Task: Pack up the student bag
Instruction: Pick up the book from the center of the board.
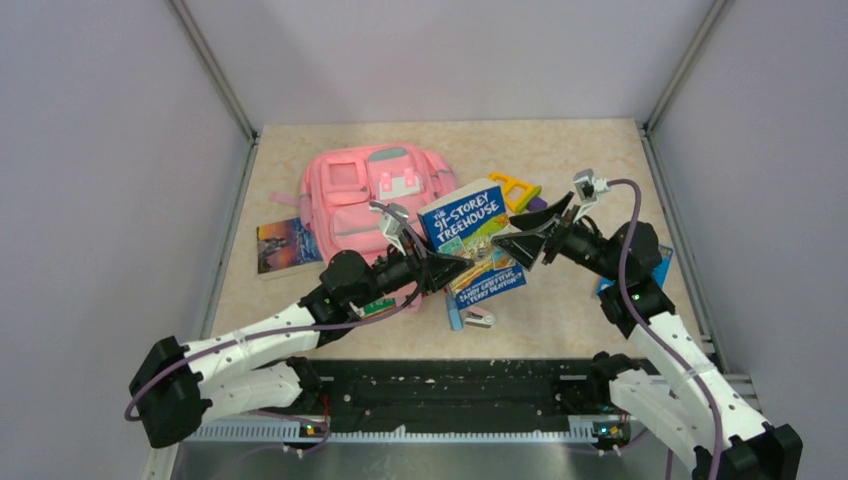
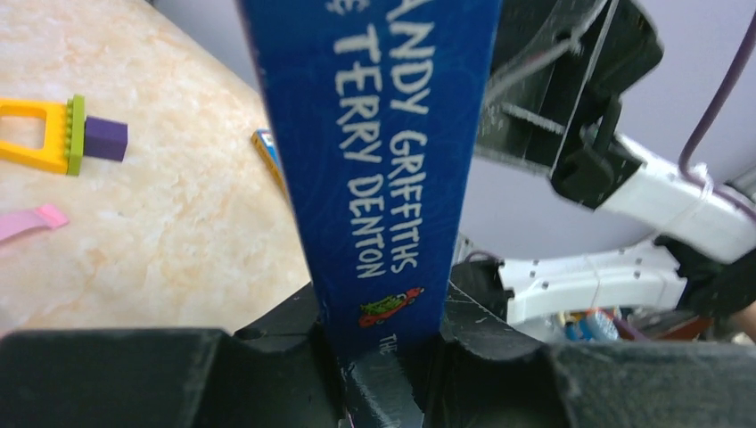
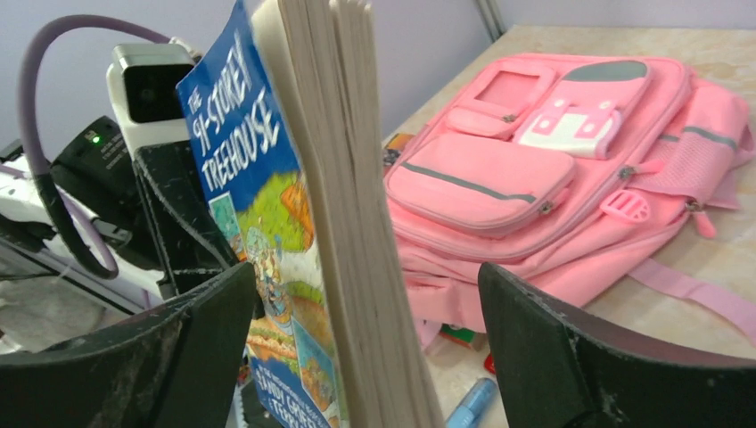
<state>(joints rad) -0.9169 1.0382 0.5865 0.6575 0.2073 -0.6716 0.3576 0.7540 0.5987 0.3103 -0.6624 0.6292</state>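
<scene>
While left fingers (image 2: 134,379) pinch book (image 1: 470,245) | right fingers (image 3: 571,357) spread | student bag (image 1: 350,200) behind

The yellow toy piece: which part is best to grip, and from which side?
Grip the yellow toy piece across one thin bar of its open frame, coming straight down from above: it lies flat on the table, and the hole gives a finger room. The open right gripper looks freer; the left gripper clamps the blue book.
</scene>
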